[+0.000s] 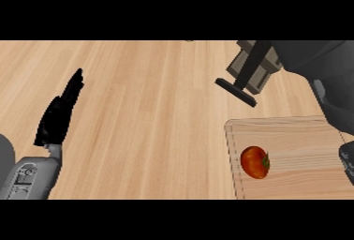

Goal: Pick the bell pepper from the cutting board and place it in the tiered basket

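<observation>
Pepper point(254, 162) on board point(297, 140) at bench's point(159, 117) right edge; left hand point(61, 110) straight-fingered, right hand point(348, 161) seemingly unreadable. I'd grasp centred, from above.

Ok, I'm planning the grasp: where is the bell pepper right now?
In the head view the bell pepper lies at the lower right, on the cutting board near its left edge, well apart from the left hand at the view's left.

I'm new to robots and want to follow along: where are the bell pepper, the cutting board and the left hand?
bell pepper point(253, 162): head view, middle of its red skin.
cutting board point(297, 140): head view, bare wood beside the pepper.
left hand point(56, 117): head view, its palm.
</observation>
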{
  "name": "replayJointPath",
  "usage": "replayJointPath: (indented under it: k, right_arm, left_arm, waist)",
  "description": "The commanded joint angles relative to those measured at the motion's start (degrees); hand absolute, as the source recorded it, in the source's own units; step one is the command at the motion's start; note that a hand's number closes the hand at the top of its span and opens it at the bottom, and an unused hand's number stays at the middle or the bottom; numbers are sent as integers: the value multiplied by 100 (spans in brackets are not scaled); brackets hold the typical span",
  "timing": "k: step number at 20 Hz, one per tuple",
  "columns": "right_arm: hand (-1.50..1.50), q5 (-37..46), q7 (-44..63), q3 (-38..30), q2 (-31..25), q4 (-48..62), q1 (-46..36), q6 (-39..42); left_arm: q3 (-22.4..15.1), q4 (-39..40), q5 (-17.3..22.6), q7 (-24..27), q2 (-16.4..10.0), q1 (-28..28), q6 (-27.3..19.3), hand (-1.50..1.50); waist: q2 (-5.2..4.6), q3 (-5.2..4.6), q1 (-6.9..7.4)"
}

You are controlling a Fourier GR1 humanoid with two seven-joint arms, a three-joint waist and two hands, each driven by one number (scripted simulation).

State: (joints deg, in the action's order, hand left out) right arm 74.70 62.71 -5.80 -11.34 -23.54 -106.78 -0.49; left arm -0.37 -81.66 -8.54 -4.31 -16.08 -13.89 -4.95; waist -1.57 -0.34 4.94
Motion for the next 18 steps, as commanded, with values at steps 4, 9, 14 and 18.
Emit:
replayJointPath:
  k: [4, 9, 14, 18]
  right_arm:
    - [150, 612, 490, 329, -275, 1007, -222, 647]
    - [150, 701, -38, 294, -916, 1344, -151, 642]
    - [150, 427, -279, 43, -743, 1309, -145, 804]
    - [150, 227, -522, -182, -840, 1345, 50, 592]
  left_arm:
    - [74, 161, -19, 16, 5, -6, -36, 0]
    - [38, -50, -34, -25, 12, 128, -21, 0]
    - [223, 29, 43, 106, -76, 279, 29, 0]
    - [240, -10, 14, -32, -79, 58, 17, 0]
  waist:
    - [25, 3, -154]
    - [29, 17, -134]
    - [100, 24, -269]
    - [66, 25, -238]
